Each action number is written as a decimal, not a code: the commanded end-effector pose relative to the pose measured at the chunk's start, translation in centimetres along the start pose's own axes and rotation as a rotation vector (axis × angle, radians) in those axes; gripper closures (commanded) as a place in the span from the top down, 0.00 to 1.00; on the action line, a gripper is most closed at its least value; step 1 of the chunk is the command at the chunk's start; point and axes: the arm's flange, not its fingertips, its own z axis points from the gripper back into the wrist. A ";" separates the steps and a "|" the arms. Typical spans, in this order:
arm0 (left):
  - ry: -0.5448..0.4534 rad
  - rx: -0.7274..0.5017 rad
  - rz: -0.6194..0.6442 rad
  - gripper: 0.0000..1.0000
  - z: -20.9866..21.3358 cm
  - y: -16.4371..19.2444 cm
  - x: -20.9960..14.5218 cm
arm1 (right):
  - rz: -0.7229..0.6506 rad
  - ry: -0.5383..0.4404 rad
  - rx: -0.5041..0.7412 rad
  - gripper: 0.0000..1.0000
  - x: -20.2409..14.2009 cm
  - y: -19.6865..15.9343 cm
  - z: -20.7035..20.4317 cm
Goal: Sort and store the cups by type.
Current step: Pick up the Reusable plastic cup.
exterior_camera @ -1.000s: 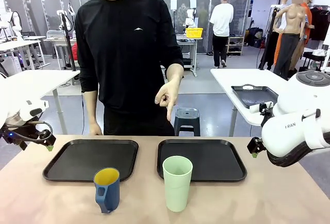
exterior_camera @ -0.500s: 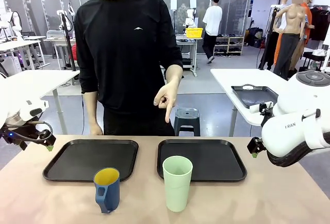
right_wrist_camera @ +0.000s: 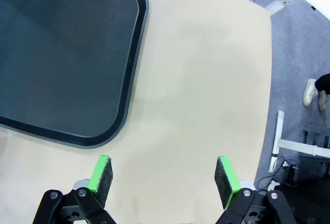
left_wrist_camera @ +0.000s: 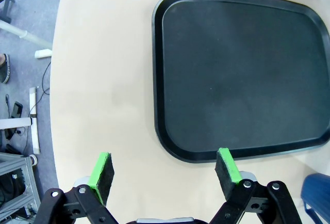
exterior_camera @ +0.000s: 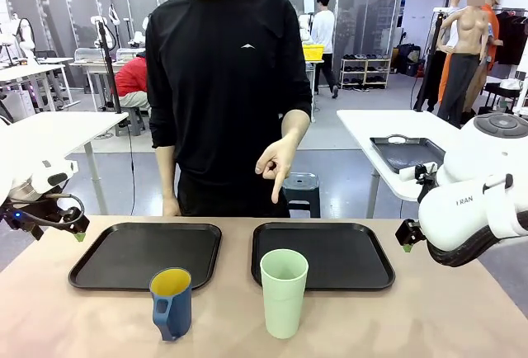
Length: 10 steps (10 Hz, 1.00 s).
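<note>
1. Now: person's hand (exterior_camera: 276, 164), index finger down, has slid toward pic right and a bit lower vs a sec ago, and the body has stepped the same way. Cups, trays and both arms haven't moved.
2. Reading: finger hangs near far edge of right tray (exterior_camera: 346, 255), prob. a cue where a cup goes (which cup, can't tell). No sorting done yet. Left tray (exterior_camera: 140, 255) and right tray both bare.
3. Mint-green tumbler (exterior_camera: 284, 292) upright on surface (exterior_camera: 429, 317), just in front of right tray. Dark-blue cup (exterior_camera: 172, 302) upright just in front of left tray.
4. Left jaws wide, empty, by left tray's outer corner. Dark-blue cup well apart, toward centre. Right jaws wide, empty, beside right tray's outer edge. Tumbler well apart, beyond the tray.
</note>
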 end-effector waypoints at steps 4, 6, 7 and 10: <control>0.003 0.001 0.003 1.00 -0.1 0.1 0.0 | 0.330 0.015 -0.027 1.00 -1.8 1.1 1.9; 0.003 0.001 0.003 1.00 -0.1 0.1 0.0 | 0.556 0.093 -0.068 1.00 -3.4 1.5 4.2; 0.003 0.001 0.003 1.00 -0.1 0.1 0.0 | 0.660 0.109 -0.075 1.00 -4.0 1.5 5.0; 0.003 0.001 0.003 1.00 -0.1 0.1 0.0 | 1.010 0.107 -0.078 1.00 -4.9 1.7 5.6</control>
